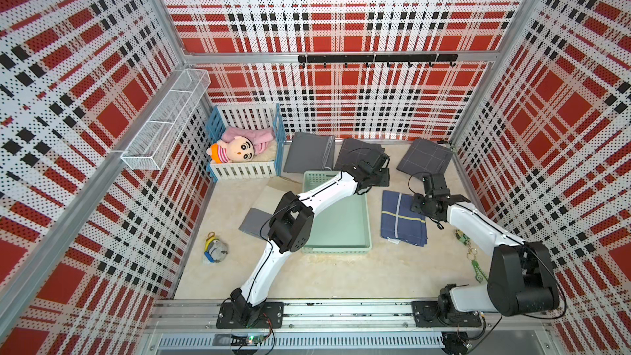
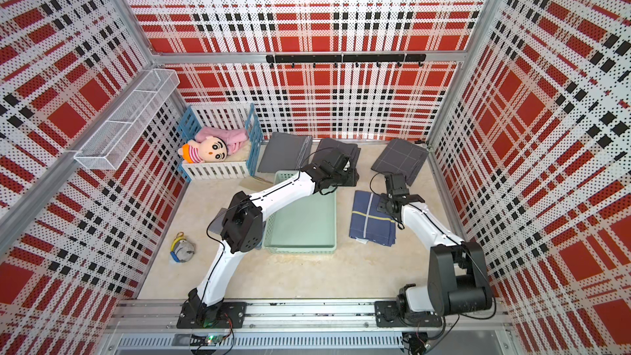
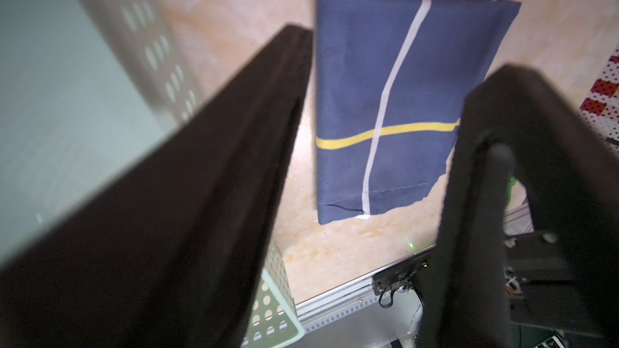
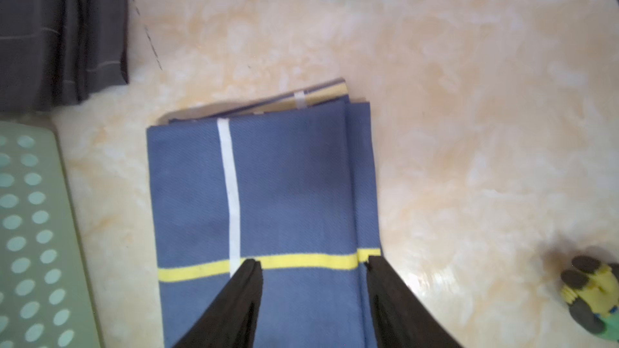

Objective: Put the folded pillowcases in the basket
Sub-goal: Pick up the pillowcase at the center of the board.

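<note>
Pillowcase point(image 1: 403, 220): blue, with one white and one yellow stripe, folded several layers thick. It lies flat on the table just beside the basket point(image 1: 336, 251), on the right arm's side and not touching it. The basket is empty.

Handling, as a judgement: light, soft and limp. The stack will sag and may fan open if you lift only the top layer. Layer edges show loose at the far end, so take the folded side edge and pinch through all the layers.

Right gripper point(image 4: 313, 261): jaws apart and holding nothing. One tip is over the cloth near the stripe crossing, the other at the cloth's side edge. The tips do not touch the fabric.

Left gripper point(image 3: 400, 50): jaws apart and empty, hanging above the basket's far corner, nearest the pillowcase.

In the way: the left arm slants across the basket's opening, so you need to clear it before carrying across. The perforated near wall must be cleared by a drooping hem.

Around: grey cloths point(image 1: 309, 157) along the back and a small keychain toy point(image 1: 461, 235) near the right arm. Neither is on the path.
</note>
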`<control>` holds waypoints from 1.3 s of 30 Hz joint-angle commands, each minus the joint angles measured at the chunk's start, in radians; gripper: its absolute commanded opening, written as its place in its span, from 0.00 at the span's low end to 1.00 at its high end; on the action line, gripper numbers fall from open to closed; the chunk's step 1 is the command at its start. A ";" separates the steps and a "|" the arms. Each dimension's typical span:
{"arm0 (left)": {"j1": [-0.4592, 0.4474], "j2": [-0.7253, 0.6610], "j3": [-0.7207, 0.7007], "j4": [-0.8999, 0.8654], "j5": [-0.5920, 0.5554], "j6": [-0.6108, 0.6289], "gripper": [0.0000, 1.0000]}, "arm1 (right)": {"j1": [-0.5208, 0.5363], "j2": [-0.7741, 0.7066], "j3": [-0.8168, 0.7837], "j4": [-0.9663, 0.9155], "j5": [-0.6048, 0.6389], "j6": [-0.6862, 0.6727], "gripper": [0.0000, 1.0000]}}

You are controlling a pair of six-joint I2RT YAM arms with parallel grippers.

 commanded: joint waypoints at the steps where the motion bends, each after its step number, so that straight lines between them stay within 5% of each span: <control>1: -0.015 0.069 0.045 0.010 0.094 -0.025 0.50 | -0.014 -0.035 -0.026 -0.027 -0.006 0.024 0.59; 11: -0.030 0.179 0.054 0.005 0.124 -0.093 0.48 | -0.020 -0.061 -0.073 -0.007 -0.049 0.028 0.62; 24: -0.065 0.118 0.026 -0.036 -0.082 -0.112 0.47 | -0.019 -0.091 -0.129 0.000 -0.048 0.028 0.66; 32: -0.054 0.187 0.039 -0.045 -0.049 -0.133 0.48 | -0.020 -0.095 -0.128 -0.008 -0.044 0.027 0.68; 39: -0.052 0.219 0.038 -0.049 -0.023 -0.133 0.13 | -0.019 -0.095 -0.157 -0.034 -0.042 0.064 0.73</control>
